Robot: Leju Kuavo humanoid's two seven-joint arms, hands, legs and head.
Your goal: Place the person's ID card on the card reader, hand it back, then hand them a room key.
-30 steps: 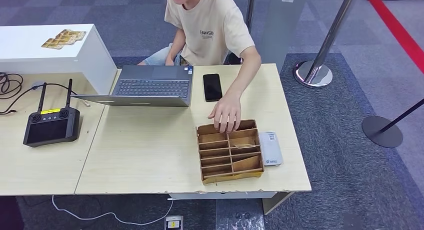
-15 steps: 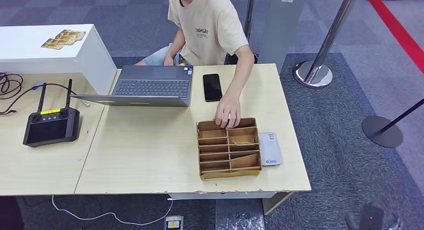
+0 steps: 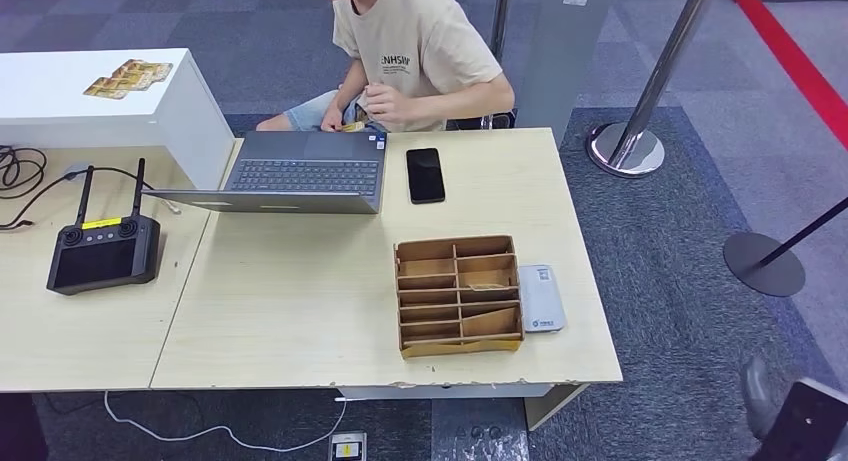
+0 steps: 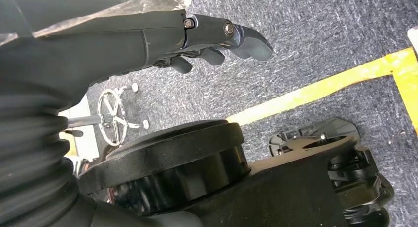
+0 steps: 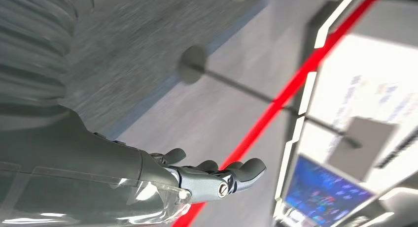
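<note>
- Where the table point(image 3: 300, 311) meets its right edge: white card reader point(image 3: 541, 297), flat, touching the right side of the wooden compartment tray point(image 3: 459, 295).
- Small card point(image 3: 352, 127), apparently the ID: held in person's hands point(image 3: 375, 106) at chest, beyond laptop point(image 3: 305, 171); well apart from both robot hands.
- Left hand point(image 4: 217, 42): fingers loosely apart, holding nothing, above carpet.
- Right hand point(image 5: 212, 175): fingers extended, slightly apart, holding nothing.

— We see grey carpet tiles point(image 3: 690, 311) around the light wooden desk point(image 3: 300, 301).
— And beyond its far right corner, a chrome stanchion point(image 3: 640, 111) (red stripe point(image 3: 800, 66) behind).
</note>
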